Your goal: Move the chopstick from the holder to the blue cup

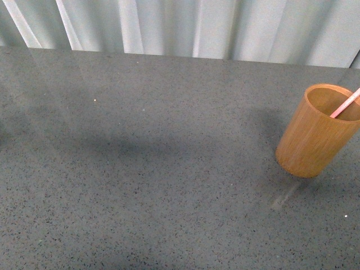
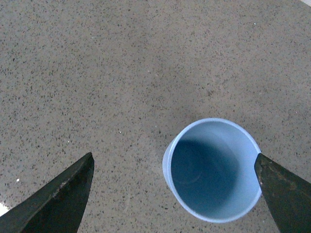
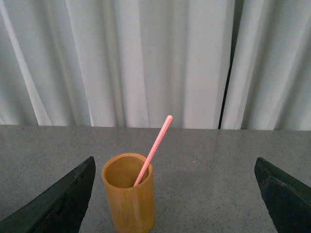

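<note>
Orange-brown holder (image 1: 318, 132) stands upright on the grey speckled bench (image 1: 140, 169), over on the right and nearer its far edge. The pink chopstick (image 1: 345, 106) leans inside it, lower end hidden, top cut off by the front view's edge. Left gripper (image 2: 173, 156) gapes wide, gripping nothing, above the blue cup (image 2: 214, 133); where that cup sits on the bench, can't tell. Right gripper (image 3: 175, 160) is spread wide too, empty, facing the holder and apart from it.

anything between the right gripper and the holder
Only bare grey tabletop, as the right wrist view shows; the open right gripper faces the holder directly.
</note>
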You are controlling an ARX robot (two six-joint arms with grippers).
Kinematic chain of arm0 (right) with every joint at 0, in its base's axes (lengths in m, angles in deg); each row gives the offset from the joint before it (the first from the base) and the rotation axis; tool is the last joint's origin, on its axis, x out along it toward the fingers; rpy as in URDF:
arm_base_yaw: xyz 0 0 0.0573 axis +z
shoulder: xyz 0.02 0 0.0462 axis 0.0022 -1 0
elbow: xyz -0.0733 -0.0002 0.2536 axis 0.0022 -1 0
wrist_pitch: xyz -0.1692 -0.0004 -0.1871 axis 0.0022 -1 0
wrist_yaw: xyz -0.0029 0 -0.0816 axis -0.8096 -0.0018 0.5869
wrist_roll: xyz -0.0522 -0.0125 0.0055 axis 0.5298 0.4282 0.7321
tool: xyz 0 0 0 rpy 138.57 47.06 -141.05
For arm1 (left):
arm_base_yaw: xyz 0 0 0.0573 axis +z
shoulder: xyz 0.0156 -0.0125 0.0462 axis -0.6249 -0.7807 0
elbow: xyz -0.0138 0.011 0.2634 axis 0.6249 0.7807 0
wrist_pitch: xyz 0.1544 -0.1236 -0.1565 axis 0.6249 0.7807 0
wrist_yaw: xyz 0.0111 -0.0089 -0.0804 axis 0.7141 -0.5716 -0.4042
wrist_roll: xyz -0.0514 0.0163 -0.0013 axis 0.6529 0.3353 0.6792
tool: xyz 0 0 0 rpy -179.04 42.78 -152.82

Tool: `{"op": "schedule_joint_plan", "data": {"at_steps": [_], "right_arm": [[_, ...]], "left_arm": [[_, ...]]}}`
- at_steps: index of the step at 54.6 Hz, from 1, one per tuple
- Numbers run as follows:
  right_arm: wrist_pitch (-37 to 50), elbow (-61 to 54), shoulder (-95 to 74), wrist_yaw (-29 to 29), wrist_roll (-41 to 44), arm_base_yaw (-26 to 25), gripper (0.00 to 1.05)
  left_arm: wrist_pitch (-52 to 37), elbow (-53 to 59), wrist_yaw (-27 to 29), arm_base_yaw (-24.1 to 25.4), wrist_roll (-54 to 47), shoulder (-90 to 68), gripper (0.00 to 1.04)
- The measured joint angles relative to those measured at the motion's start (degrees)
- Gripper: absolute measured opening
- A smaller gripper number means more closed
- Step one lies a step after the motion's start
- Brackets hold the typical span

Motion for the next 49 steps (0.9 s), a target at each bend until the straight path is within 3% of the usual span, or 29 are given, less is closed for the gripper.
{"op": "schedule_joint_plan", "data": {"at_steps": [38, 49], "right_arm": [[0.00, 0.00, 0.00, 0.00, 0.00, -0.02, 0.95], [0.00, 0.00, 0.00, 0.00, 0.00, 0.00, 0.95]], "left_arm": [[3.04, -4.81, 2.29, -0.37, -0.87, -11.69, 0.97], [7.78, -9.53, 3.76, -3.45, -0.85, -15.61, 0.55]]}}
